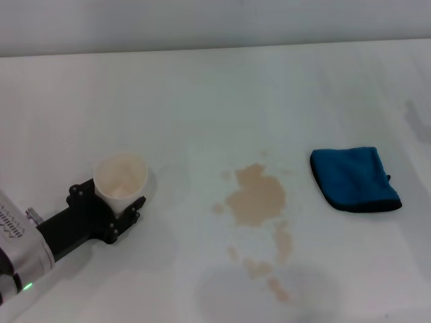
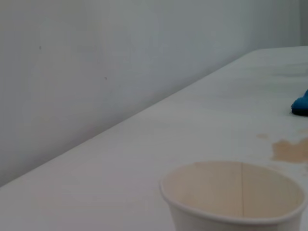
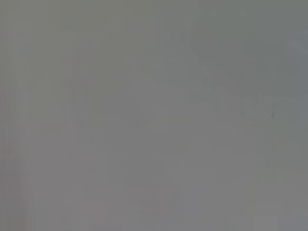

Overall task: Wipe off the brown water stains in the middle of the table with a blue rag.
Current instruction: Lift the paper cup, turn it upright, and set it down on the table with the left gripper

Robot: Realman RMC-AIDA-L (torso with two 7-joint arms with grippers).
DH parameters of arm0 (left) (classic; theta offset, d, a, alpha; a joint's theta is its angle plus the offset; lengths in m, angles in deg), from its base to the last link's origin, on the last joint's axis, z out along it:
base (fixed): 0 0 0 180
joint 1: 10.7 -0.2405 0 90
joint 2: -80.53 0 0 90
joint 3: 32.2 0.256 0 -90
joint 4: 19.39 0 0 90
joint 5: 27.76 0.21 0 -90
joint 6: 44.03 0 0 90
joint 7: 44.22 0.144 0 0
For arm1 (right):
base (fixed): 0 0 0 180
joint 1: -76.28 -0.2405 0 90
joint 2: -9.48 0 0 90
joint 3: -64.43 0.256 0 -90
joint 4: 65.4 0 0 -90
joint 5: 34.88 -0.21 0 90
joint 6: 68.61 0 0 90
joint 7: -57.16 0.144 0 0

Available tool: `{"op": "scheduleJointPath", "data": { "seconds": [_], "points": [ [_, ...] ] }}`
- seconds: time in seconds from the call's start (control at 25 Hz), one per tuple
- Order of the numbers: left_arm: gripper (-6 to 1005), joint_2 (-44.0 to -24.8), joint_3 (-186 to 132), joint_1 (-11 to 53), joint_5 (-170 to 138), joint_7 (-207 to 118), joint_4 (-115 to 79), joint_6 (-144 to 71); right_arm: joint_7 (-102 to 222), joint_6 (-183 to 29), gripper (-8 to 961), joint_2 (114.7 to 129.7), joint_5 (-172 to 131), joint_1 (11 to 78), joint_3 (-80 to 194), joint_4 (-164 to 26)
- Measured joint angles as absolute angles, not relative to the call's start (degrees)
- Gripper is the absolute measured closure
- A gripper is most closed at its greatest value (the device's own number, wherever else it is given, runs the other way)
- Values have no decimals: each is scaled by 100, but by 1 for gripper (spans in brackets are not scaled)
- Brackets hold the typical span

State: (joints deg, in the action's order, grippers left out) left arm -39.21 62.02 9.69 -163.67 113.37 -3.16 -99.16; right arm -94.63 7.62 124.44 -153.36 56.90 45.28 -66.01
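The left gripper [image 1: 120, 202] is low over the left part of the table [image 1: 202, 87]; its black fingers stand on both sides of a small whitish paper cup [image 1: 121, 175], closed around the lower wall of it, and the cup is upright; in the left wrist view the cup [image 2: 236, 197] looks empty, with a pale tan tint inside. The right gripper does not show in the head view, and its wrist view gives only a plain grey field; so I cannot say where it is or how its fingers stand.

The brown water stains [image 1: 257, 198] lie in the middle of the table; there is one large tan blotch, and smaller drops trail from it toward the near edge. The blue rag [image 1: 353, 178] lies folded and flat to the right of the stains, near them but apart from them; nothing touches it; only its edge [image 2: 301, 106] shows in the left wrist view.

I judge that the wiping is not yet begun; the stains are whole and the rag is not picked up. The step in hand seems to be the cup only. The next move probably calls for the right arm, because the rag is on its side; it must come down over the rag, grip the soft folded cloth firmly, then drag it across the blotch and the drops with light pressure.
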Motion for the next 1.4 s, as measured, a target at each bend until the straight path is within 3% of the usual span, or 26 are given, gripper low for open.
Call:
{"op": "scheduleJointPath", "data": {
  "seconds": [0.52, 0.72, 0.96, 1.4],
  "points": [
    [429, -3900, 6159, 888, -16492, 11344, -297, -9933, -9463, 762, 83, 12444, -15335, 5731, 4528, -6619],
    [355, -3899, 6180, 888, -16659, 11345, -293, -9934, -9463, 765, 83, 12444, -15336, 5736, 4527, -6619],
    [114, -3892, 6193, 890, -16631, 11346, -283, -9959, -9463, 768, 83, 12444, -15336, 5740, 4528, -6619],
    [119, -3891, 6159, 667, -16695, 11674, -283, -10397, -9463, 761, 83, 12437, -15335, 5739, 4527, -6682]
  ]
}}
